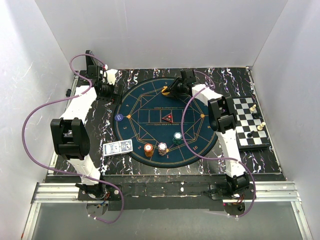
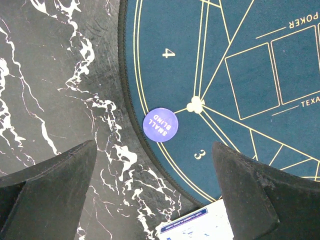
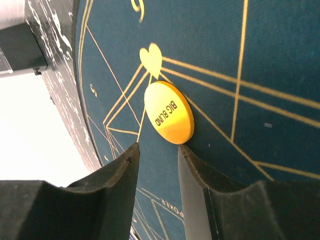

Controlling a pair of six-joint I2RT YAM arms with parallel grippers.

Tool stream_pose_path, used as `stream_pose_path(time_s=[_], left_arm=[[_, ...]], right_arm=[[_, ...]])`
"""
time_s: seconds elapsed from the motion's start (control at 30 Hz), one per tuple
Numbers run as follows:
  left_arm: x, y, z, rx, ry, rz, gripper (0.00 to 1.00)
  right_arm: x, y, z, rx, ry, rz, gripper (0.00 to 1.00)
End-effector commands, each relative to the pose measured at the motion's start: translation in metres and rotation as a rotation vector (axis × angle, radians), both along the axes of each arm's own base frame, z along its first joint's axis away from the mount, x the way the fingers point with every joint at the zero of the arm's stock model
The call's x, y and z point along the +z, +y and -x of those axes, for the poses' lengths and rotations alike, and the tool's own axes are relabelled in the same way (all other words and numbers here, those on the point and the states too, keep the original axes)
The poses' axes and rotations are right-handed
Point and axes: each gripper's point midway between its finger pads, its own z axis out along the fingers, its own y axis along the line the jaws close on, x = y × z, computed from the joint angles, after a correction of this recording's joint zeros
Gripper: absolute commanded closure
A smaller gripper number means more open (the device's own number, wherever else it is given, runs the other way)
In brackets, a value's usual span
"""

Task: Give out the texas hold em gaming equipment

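A: State of the left end effector (image 2: 154, 150)?
B: Spread wide, nothing between the fingers (image 2: 60, 175). Hanging over the left rim of the round blue mat (image 2: 170, 30), above the marbled black table (image 2: 45, 75).
A: Below it?
B: Purple Small Blind disc (image 2: 160, 125), flat on the mat just inside the rim, beside a gold club mark. Nearer, a corner of the playing cards (image 2: 197, 225).
A: And the right end effector (image 3: 158, 147)?
B: Down low at the far side of the mat, with a narrow gap between the fingers, gripping nothing. Just past the fingertips, the yellow Big Blind disc (image 3: 169, 112), lying on the felt beside a gold heart. Touching a fingertip or not: cannot tell.
A: Both discs from above?
B: Yellow at the far edge of the mat, purple at the left edge, well apart.
A: Chips?
B: Three short stacks on the near part of the mat: orange stack (image 1: 148, 149), white stack (image 1: 162, 148) just right of it, teal stack (image 1: 177, 137) right again and a little farther.
A: Cards?
B: Off the mat, flat on the table just beside its near-left rim, left of the orange stack, blue-white pattern up.
A: Marker?
B: Red-black triangular marker (image 1: 170, 118) at the mat's centre.
A: Anything else?
B: Black-white chessboard (image 1: 245, 131) along the right side of the table, a few pieces standing on it.
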Motion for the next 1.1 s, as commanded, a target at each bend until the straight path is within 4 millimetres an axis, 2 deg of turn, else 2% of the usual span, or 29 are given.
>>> stream_pose_path(time_s=[0.0, 0.13, 0.23, 0.27, 0.33, 0.37, 0.43, 0.57, 0.6, 0.7, 0.9, 1.07], left_arm=[[0.026, -0.003, 0.0, 0.004, -0.061, 0.039, 0.0], [0.029, -0.003, 0.002, 0.011, -0.063, 0.042, 0.0], [0.028, -0.001, 0.005, 0.016, -0.061, 0.042, 0.0], [0.03, 0.0, 0.006, 0.021, -0.064, 0.042, 0.0], [0.033, 0.003, 0.008, 0.027, -0.068, 0.046, 0.0], [0.036, 0.004, 0.008, 0.034, -0.073, 0.052, 0.0], [0.04, 0.004, 0.013, 0.037, -0.069, 0.073, 0.0], [0.044, 0.0, 0.024, 0.023, -0.051, 0.093, 0.0], [0.044, 0.012, 0.026, 0.053, -0.047, 0.09, 0.0], [0.047, 0.014, 0.036, 0.051, -0.038, 0.084, 0.0], [0.053, 0.018, 0.052, 0.057, -0.036, 0.064, 0.0], [0.064, 0.023, 0.057, 0.087, -0.054, 0.051, 0.0]], right_arm=[[-0.004, -0.016, -0.029, -0.07, -0.033, 0.021, 0.55], [0.003, -0.016, -0.04, -0.074, -0.055, -0.023, 0.55], [0.013, -0.013, -0.032, -0.022, -0.088, -0.019, 0.52], [0.026, -0.01, -0.025, 0.006, -0.114, -0.004, 0.52], [0.035, -0.011, -0.004, 0.068, -0.151, 0.091, 0.5], [0.032, -0.013, 0.011, 0.11, -0.163, 0.146, 0.48], [0.039, -0.015, 0.036, 0.166, -0.198, 0.227, 0.45], [0.03, -0.02, 0.081, 0.29, -0.25, 0.464, 0.34], [0.03, -0.017, 0.089, 0.325, -0.282, 0.523, 0.31], [0.024, -0.003, 0.109, 0.433, -0.336, 0.65, 0.25], [0.016, 0.013, 0.115, 0.55, -0.406, 0.805, 0.25], [0.002, 0.002, 0.122, 0.571, -0.337, 0.851, 0.34]])
